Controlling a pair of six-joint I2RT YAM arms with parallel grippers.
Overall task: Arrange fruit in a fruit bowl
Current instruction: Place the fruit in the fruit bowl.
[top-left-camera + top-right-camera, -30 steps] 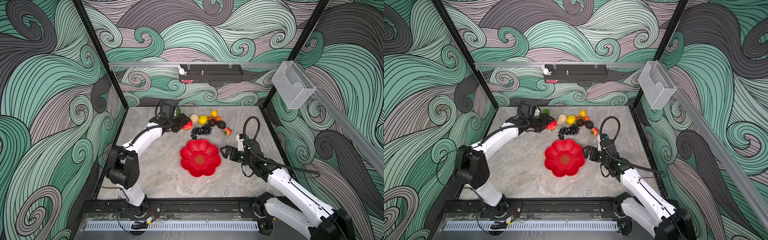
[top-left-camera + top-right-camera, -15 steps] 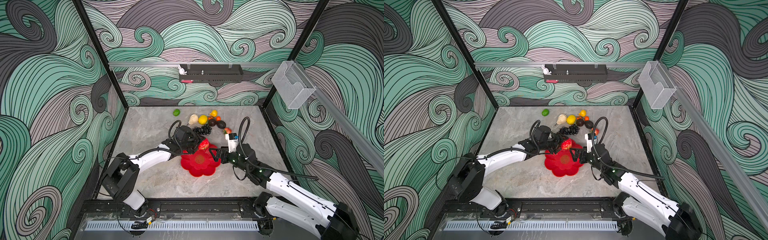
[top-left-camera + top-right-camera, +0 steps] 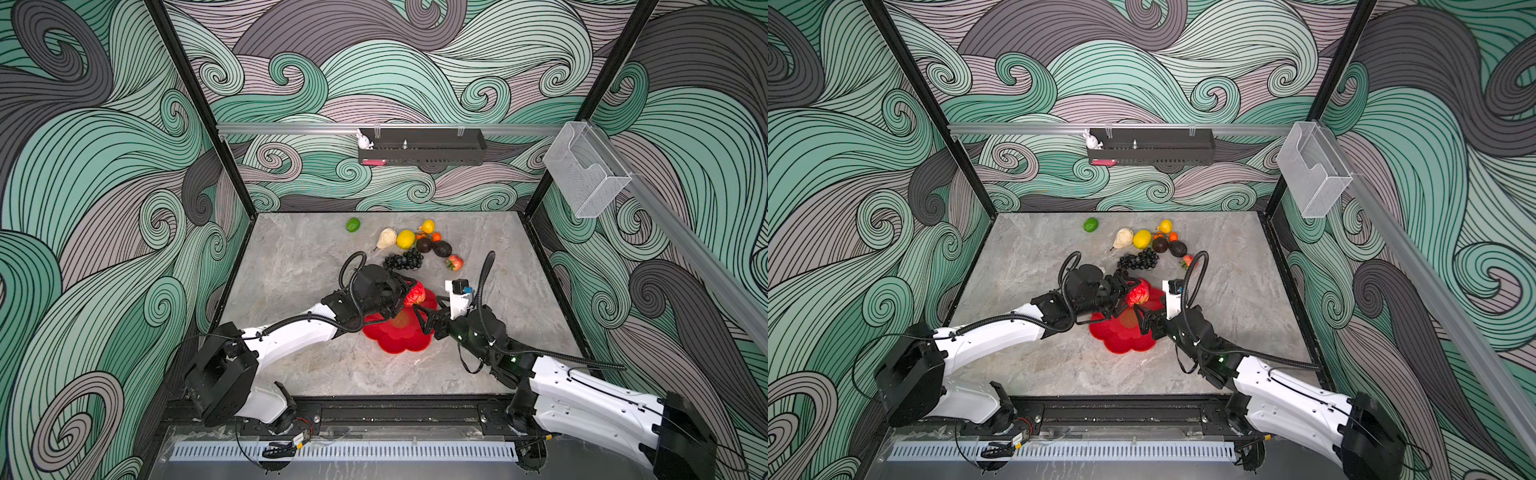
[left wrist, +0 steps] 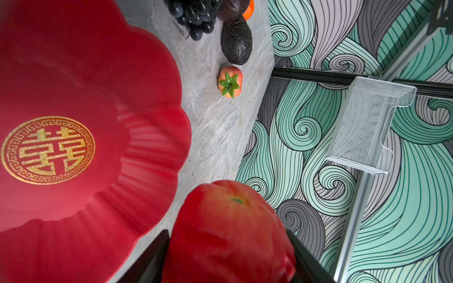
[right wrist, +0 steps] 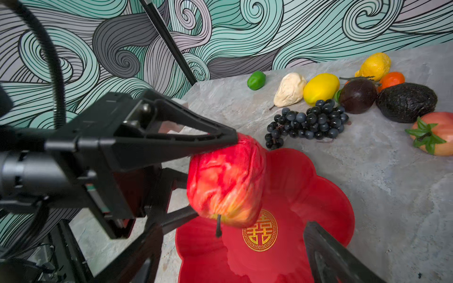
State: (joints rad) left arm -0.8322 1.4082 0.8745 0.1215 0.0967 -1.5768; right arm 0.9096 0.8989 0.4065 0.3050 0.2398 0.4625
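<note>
left jaws clamped on red apple (image 3: 415, 294), stem down, apple held just above far edge of red fruit bowl (image 3: 399, 345), right jaws apart over bowl's right side, apple just ahead of them, grape bunch (image 3: 403, 261), lemon (image 3: 405, 239), avocado (image 3: 441, 248) on counter (image 3: 291, 266) behind bowl

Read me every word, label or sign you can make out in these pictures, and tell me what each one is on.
"囍": gold sign in a round fret border, at the centre of the bowl.
Pink tag on the shelf: too small to read.
Nothing else bears text.
</note>
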